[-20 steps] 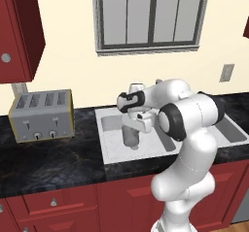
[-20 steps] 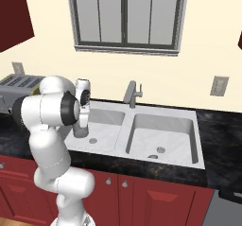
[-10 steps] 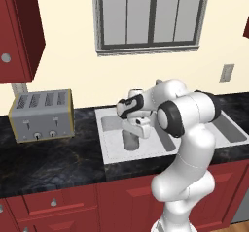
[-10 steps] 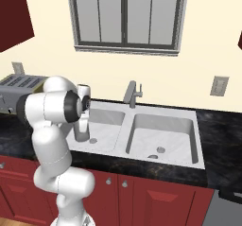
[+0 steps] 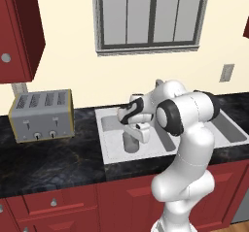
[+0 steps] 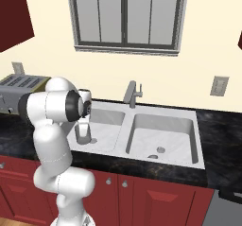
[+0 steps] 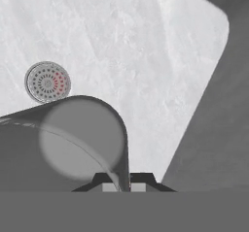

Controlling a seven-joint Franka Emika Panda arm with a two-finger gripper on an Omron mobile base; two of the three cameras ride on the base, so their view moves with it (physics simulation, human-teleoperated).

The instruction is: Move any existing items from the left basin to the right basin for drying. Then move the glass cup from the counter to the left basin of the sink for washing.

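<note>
half the glass cup (image 7: 80, 143) is cut off; claw (image 7: 124, 182) hovers over its rim above the left basin (image 7: 146, 56).

The glass cup (image 5: 130, 141) stands upright in the left basin (image 5: 111, 139), directly under the hand (image 5: 137, 128), with the drain (image 7: 47, 82) beside it. The right basin (image 6: 165, 133) lies alongside, the faucet (image 6: 132, 93) behind both. The toaster (image 5: 42, 114) sits on the worktop (image 5: 48, 160), left of the sink (image 6: 194, 154).

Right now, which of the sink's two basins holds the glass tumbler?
The left basin, nearer the toaster: the translucent pale grey glass tumbler stands upright inside it. The right basin has none.
</note>
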